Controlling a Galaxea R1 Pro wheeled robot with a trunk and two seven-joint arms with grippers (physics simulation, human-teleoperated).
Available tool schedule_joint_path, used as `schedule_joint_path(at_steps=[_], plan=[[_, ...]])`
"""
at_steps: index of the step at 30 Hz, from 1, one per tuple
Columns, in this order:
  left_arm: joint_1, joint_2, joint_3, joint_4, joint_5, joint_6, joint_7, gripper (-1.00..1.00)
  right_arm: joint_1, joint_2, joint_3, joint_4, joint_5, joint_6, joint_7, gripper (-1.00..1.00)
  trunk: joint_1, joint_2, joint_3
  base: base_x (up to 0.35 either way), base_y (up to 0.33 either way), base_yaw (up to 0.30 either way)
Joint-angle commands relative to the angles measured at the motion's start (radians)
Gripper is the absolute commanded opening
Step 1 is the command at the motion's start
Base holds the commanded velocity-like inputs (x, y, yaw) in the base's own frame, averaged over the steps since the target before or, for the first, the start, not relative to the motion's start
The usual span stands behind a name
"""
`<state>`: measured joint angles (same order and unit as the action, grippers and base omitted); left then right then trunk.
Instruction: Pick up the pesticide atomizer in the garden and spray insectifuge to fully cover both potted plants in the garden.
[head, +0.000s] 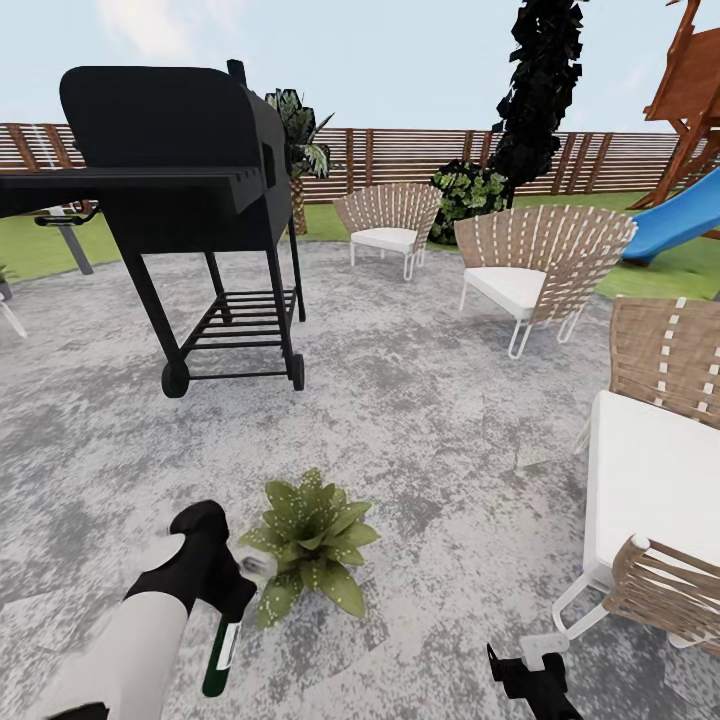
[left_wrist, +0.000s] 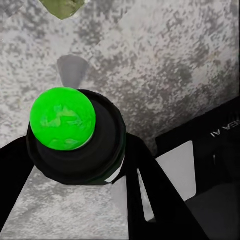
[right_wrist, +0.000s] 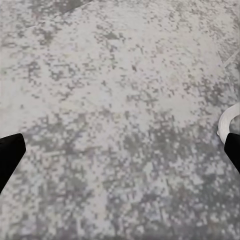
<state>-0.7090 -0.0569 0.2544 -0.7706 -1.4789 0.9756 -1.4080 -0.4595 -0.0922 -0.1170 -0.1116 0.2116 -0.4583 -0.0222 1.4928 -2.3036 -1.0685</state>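
The left gripper (head: 228, 590) was closed around the pesticide atomizer (head: 225, 640), a slim dark bottle with a white patch, held low at the near left of the stone patio (head: 430, 400). In the left wrist view the bottle's bright green tip (left_wrist: 62, 118) sat between the black fingers (left_wrist: 155, 195), pointing toward the camera, with the mottled stone beneath it. One potted plant (head: 312, 540), a low rosette of speckled green leaves, stood on the stone just beside that gripper, on its right and slightly farther out; a leaf edge (left_wrist: 62, 7) showed at the border of the left wrist view.

The right gripper (head: 530, 680) hung low at the near right with its jaws spread wide and nothing between them; only the tips of its fingers (right_wrist: 10, 155) showed over bare stone.

Open paving lay ahead of the plant through the middle of the patio. On the left a black grill (head: 190, 200) on wheels stood well apart from the plant, its side shelf reaching to the left edge. On the right, a wicker chair with a white cushion (head: 650, 480) stood close to the right gripper, its white leg (right_wrist: 227, 120) just beside the fingertips. Two more wicker chairs (head: 540, 270) stood farther back, near the lawn (head: 40, 245). A slatted wooden fence (head: 400, 155) closed off the far side, with a blue slide (head: 680, 225) at the far right.
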Motion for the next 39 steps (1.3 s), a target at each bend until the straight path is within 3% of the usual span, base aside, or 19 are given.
schedule_joint_path(at_steps=[1, 8, 11, 14, 20, 21, 27, 30, 36, 39], plan=[[-0.001, -0.008, 0.004, -0.001, -0.012, 0.009, -0.009, -1.00, -0.001, 0.000, -0.007, 0.001, 0.011, -0.003, -0.002, 1.00, 0.000, 0.000, -0.001, 0.000, 0.000, 0.000], [0.000, 0.001, 0.003, -0.001, -0.014, 0.005, -0.007, -1.00, -0.001, 0.000, -0.006, 0.001, 0.011, -0.003, -0.001, 1.00, 0.000, 0.000, -0.001, 0.000, 0.000, -0.007], [0.014, 0.002, 0.000, -0.001, -0.017, -0.030, -0.006, -1.00, -0.001, 0.000, -0.006, 0.002, 0.011, -0.002, -0.001, 1.00, 0.000, 0.000, 0.001, 0.000, 0.000, -0.149], [0.036, -0.003, 0.000, -0.001, -0.015, -0.082, 0.022, -1.00, -0.001, 0.000, -0.006, 0.003, 0.013, -0.002, 0.001, 1.00, 0.000, 0.000, 0.004, 0.000, 0.000, -0.229], [0.045, -0.013, 0.003, 0.058, -0.011, -0.095, 0.071, -1.00, -0.001, 0.001, -0.005, 0.003, 0.017, -0.002, 0.001, 1.00, 0.000, 0.000, 0.006, 0.000, 0.000, -0.096], [0.045, -0.016, 0.004, 0.061, -0.010, -0.094, 0.082, -1.00, -0.001, 0.001, -0.004, 0.003, 0.017, -0.002, 0.001, 1.00, 0.000, 0.000, 0.006, 0.000, 0.000, -0.006], [0.045, -0.092, 0.007, 0.065, -0.008, -0.088, 0.179, -1.00, -0.001, 0.002, -0.004, 0.003, 0.017, -0.002, 0.001, 1.00, 0.000, 0.000, 0.006, 0.000, 0.000, -0.001], [0.045, -0.099, 0.008, 0.064, -0.008, -0.088, 0.187, -1.00, -0.001, 0.002, -0.004, 0.003, 0.017, -0.002, 0.001, 1.00, 0.000, 0.000, 0.006, 0.000, 0.000, 0.000], [0.072, -0.090, 0.011, 0.077, -0.008, -0.095, 0.195, -1.00, -0.001, 0.002, -0.004, 0.003, 0.017, -0.002, 0.001, 1.00, 0.000, 0.000, 0.006, 0.000, 0.000, 0.000], [0.105, -0.089, 0.011, 0.083, 0.009, -0.100, 0.253, -1.00, -0.001, 0.002, -0.004, 0.003, 0.017, -0.002, 0.001, 1.00, 0.000, 0.000, 0.006, 0.000, 0.000, 0.000]])
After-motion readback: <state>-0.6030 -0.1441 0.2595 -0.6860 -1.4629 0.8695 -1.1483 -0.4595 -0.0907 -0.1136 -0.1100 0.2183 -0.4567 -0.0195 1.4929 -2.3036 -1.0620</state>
